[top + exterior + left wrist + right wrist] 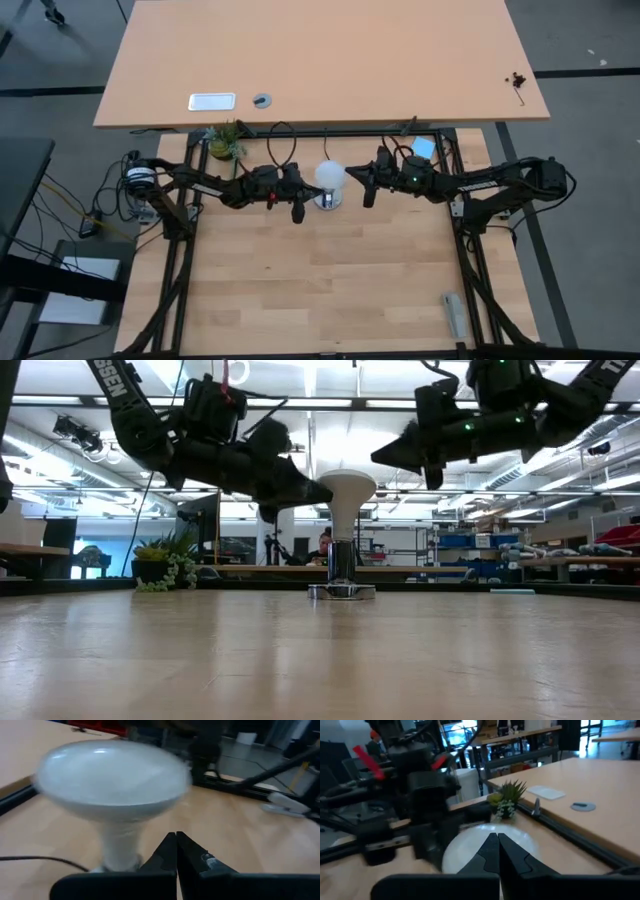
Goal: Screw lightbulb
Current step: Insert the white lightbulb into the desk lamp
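On the pale wood-plank desk, the lightbulb, a smooth white globe, is seated upright in a round silvery socket. It is flanked by the left pincer and right pincer, both raised, pressed together and holding nothing.

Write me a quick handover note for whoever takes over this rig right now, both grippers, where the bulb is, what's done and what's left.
Left gripper: jaws shut, empty, just beside the white pear-shaped lightbulb, on its left.
Right gripper: jaws shut, empty, beside the bulb on its right.
Lightbulb: stands upright, globe up, in the round silver socket disc at the back middle of the wooden table. Neither gripper holds it.
Done: bulb is seated in the socket.
Left: how far it is screwed in cannot be seen; check tightness, probably regrip and turn further.
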Controlling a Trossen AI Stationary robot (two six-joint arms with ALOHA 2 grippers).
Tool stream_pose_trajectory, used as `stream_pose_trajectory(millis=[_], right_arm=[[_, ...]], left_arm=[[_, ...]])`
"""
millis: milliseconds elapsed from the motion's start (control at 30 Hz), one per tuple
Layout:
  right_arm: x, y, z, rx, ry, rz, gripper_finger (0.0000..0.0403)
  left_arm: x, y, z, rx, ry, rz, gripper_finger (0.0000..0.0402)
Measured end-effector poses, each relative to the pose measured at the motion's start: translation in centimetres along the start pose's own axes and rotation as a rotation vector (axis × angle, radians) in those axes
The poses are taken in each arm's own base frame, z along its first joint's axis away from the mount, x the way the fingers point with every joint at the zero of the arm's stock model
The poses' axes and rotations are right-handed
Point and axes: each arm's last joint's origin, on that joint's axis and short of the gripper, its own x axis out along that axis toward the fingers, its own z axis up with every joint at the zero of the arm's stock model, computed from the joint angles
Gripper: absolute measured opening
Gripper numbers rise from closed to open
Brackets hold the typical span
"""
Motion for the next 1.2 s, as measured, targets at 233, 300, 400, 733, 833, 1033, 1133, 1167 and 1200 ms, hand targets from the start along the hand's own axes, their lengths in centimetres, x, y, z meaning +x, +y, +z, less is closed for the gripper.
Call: stream_pose_trajectory(millis=[233,300,400,733,833,1033,1133,1167,1200], right_arm=[[1.4,-1.3,1.9,-0.093,0.081,-0.048,0.0004],[1.6,-2.0,2.2,-0.107,0.101,-0.051,0.0004],[1.5,-3.4,2.4,-0.097,0.113,-0.065,0.0004],[1.4,-4.8,2.9,-0.018,0.136,0.027,0.0004],[2.1,-4.3,4.3,-0.006,0.206,0.032,0.0004],[4.1,-3.6,8.9,-0.04,0.451,-0.027,0.0003],[5.5,-3.7,10.0,-0.063,0.564,-0.032,0.0003],[6.1,-3.7,10.0,-0.066,0.594,-0.033,0.0003],[6.7,-3.7,9.7,-0.073,0.629,-0.033,0.0003]], left_arm=[[-1.1,-1.2,1.0,0.012,-0.05,-0.032,0.0],[-1.1,-1.3,1.2,0.009,-0.064,-0.033,0.0],[-1.0,-1.3,1.3,-0.011,-0.062,-0.026,0.0],[-0.5,-1.6,2.4,0.006,-0.079,-0.039,0.0],[-0.3,-1.5,2.3,0.01,-0.034,-0.029,0.0],[0.7,-1.6,3.1,0.062,0.121,-0.01,0.0],[1.2,-1.8,4.0,0.099,0.187,-0.006,0.0],[1.3,-1.9,4.3,0.114,0.202,-0.007,0.0],[1.4,-2.0,4.7,0.124,0.214,-0.008,0.0]])
